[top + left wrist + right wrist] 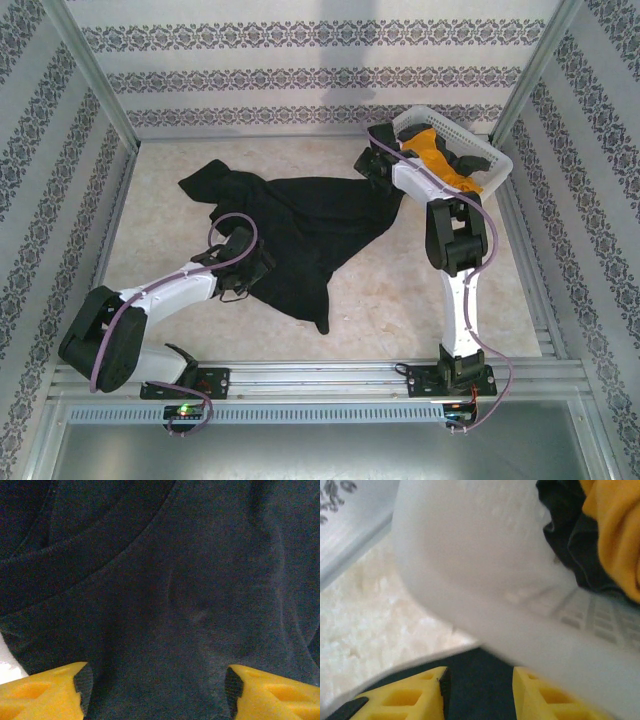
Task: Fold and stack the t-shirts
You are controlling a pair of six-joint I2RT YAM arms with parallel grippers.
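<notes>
Black shirt (300,225) lies rumpled and unfolded mid-worktop (400,310); orange shirt (436,145) and dark shirt (467,159) sit bunched in the basket (470,128).

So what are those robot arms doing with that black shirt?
They seem to be getting ready to fold it. The black t-shirt lies crumpled on the table. The left fingers are spread open right over it, and the right fingers are at its far corner beside the white basket, open too. An orange-yellow shirt and a dark shirt wait in the basket.

The left gripper (245,265), centre-left, spreads its fingers (50,692) wide; the right gripper (375,165), upper right, holds its fingers (410,700) narrowly apart.
</notes>
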